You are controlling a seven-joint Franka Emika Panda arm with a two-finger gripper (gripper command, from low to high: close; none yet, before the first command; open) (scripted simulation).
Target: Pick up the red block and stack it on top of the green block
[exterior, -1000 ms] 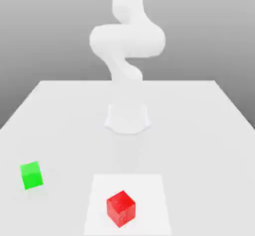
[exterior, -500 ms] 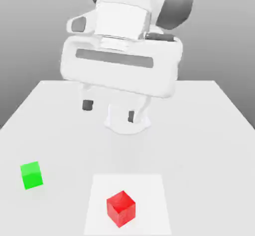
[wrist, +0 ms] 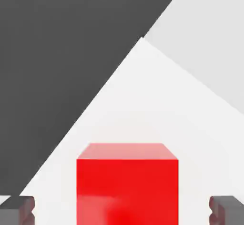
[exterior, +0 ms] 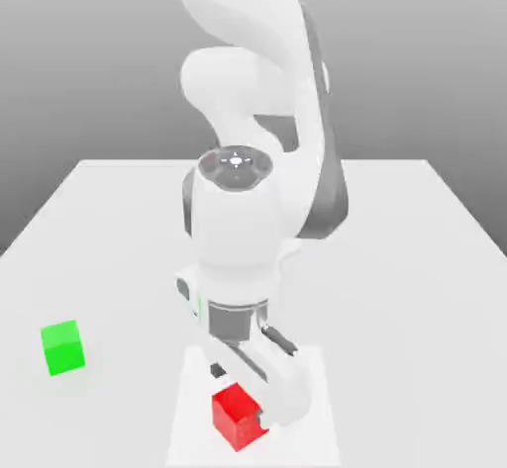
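Glossy red cube (exterior: 238, 418), sharp-edged and unmarked, sits on a paler square patch (exterior: 317, 397) near the front edge of the matte white counter (exterior: 416, 258). White pincer (exterior: 238, 395) is released, dark pads (wrist: 17, 209) straddling the cube with gaps either side. Smooth green cube (exterior: 62, 347) stands well apart toward the exterior view's left, with open room around it.
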